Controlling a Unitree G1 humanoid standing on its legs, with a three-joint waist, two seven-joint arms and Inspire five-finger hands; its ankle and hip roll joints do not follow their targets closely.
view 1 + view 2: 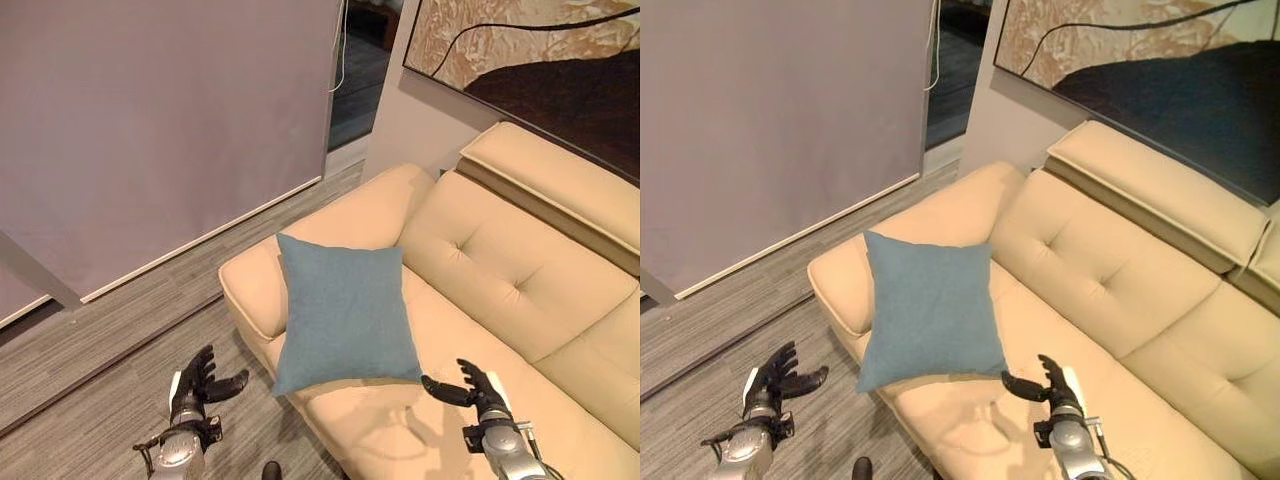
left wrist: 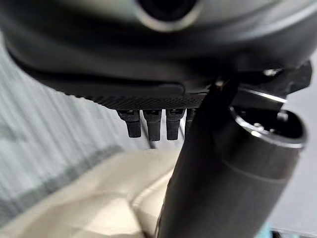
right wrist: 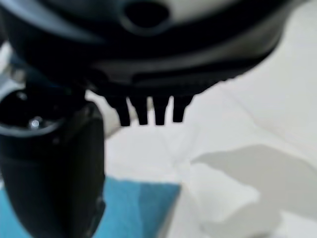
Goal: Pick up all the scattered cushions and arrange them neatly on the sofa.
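On the sofa (image 1: 500, 270), one blue cushion (image 1: 345, 310) leans against the armrest (image 1: 330, 230) at its left end, lower corner hanging over the seat's front edge. Left hand (image 1: 195, 385) hovers over the grey floor (image 1: 120, 330), fingers spread, empty. Right hand (image 1: 478, 388) over the seat, just beside the cushion, fingers apart, empty. Grey screen (image 1: 160, 120) behind; painting (image 1: 540, 50) above the backrest.

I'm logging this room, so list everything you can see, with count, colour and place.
cushion: one, blue, propped against the sofa's armrest, lower edge on the seat.
sofa: one, cream, along the right wall.
painting: one, tan and dark brown, on the wall above the sofa.
blind: one, grey, covering the far wall left of the sofa.
floor: grey planks, left of the sofa.
left hand: open, over the floor.
right hand: open, over the seat beside the cushion.
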